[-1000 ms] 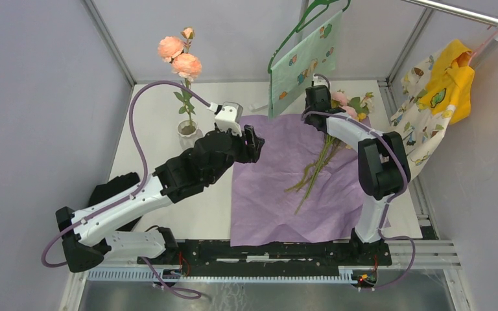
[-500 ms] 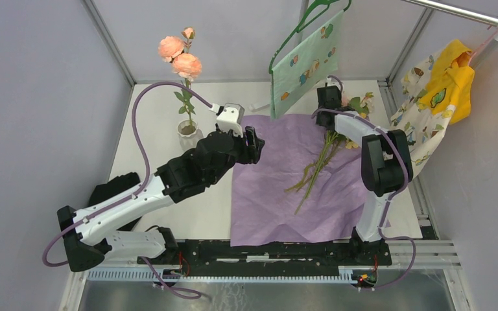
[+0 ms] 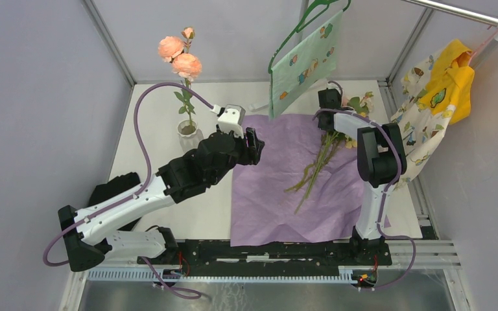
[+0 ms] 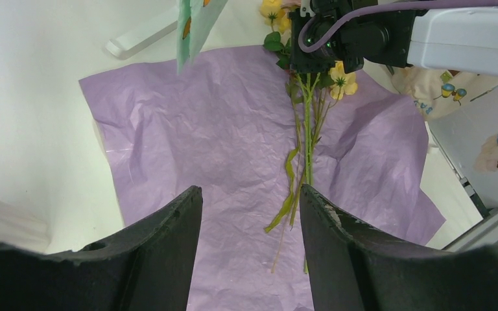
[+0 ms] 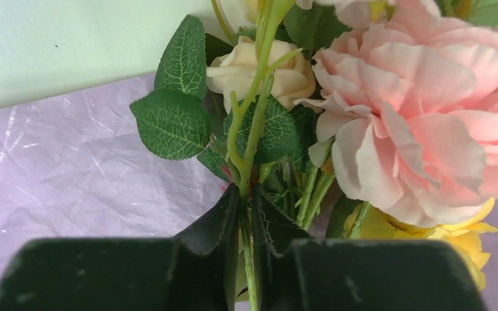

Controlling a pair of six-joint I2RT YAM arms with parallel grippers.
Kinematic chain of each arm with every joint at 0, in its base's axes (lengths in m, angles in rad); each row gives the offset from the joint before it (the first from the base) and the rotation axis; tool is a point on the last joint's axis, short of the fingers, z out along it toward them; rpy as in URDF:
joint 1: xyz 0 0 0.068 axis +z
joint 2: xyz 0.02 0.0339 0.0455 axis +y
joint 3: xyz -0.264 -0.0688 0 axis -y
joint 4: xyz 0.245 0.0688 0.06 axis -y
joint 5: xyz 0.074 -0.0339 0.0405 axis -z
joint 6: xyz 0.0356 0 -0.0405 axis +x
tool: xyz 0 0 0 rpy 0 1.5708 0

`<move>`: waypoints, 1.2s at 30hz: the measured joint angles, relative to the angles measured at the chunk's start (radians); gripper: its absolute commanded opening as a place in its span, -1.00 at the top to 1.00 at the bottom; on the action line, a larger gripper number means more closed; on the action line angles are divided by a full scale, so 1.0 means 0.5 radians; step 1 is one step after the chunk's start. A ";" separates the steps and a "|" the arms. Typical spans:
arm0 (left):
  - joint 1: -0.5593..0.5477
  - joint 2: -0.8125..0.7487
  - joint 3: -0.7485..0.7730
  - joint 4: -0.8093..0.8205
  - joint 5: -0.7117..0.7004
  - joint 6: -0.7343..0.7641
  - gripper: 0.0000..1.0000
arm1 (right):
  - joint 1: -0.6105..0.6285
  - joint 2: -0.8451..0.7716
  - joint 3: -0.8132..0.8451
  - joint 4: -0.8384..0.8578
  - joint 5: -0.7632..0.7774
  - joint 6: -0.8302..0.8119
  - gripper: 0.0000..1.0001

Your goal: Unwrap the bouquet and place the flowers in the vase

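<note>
The bouquet lies unwrapped: its paper (image 3: 279, 188) is spread flat, purple side up, with the flowers (image 3: 316, 165) lying across it, heads toward the far right. My right gripper (image 3: 328, 103) sits at the heads and is shut on one thin green stem (image 5: 246, 175), just below a cream rose (image 5: 262, 71) and beside a big pink rose (image 5: 402, 116). My left gripper (image 3: 253, 144) hovers open over the paper's left edge (image 4: 168, 129), with nothing between its fingers (image 4: 168, 233). The white vase (image 3: 187, 128) stands at the far left with a peach spray (image 3: 180, 58) in it.
A mint-green patterned cloth (image 3: 301, 61) hangs on a hanger over the paper's far edge. A yellow and patterned garment (image 3: 438, 97) hangs at the right wall. A white bar (image 4: 142, 32) lies beyond the paper. Grey walls close in left and right.
My right gripper has slid toward the flower heads at the far right and closed on a stem. The left arm has barely moved and stays open.
</note>
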 measured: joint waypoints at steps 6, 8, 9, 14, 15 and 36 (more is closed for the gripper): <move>0.000 0.000 0.000 0.000 -0.001 0.000 -0.27 | 0.000 -0.024 -0.037 0.047 -0.075 0.008 1.00; 0.000 0.000 0.000 0.000 -0.001 0.000 -0.27 | 0.000 -0.080 -0.096 0.063 -0.113 0.014 1.00; 0.000 0.000 0.000 0.000 -0.001 0.000 -0.27 | 0.000 -0.124 -0.133 0.070 -0.135 0.018 1.00; 0.000 0.000 0.000 0.000 -0.001 0.000 -0.27 | 0.000 -0.462 -0.340 0.115 -0.271 0.040 1.00; 0.000 0.000 0.000 0.000 -0.001 0.000 -0.27 | 0.000 -0.539 -0.372 0.125 -0.295 0.042 1.00; 0.000 -0.365 0.001 -0.143 -0.191 -0.001 -0.27 | 0.436 -1.877 -0.869 0.861 -0.916 -0.023 1.00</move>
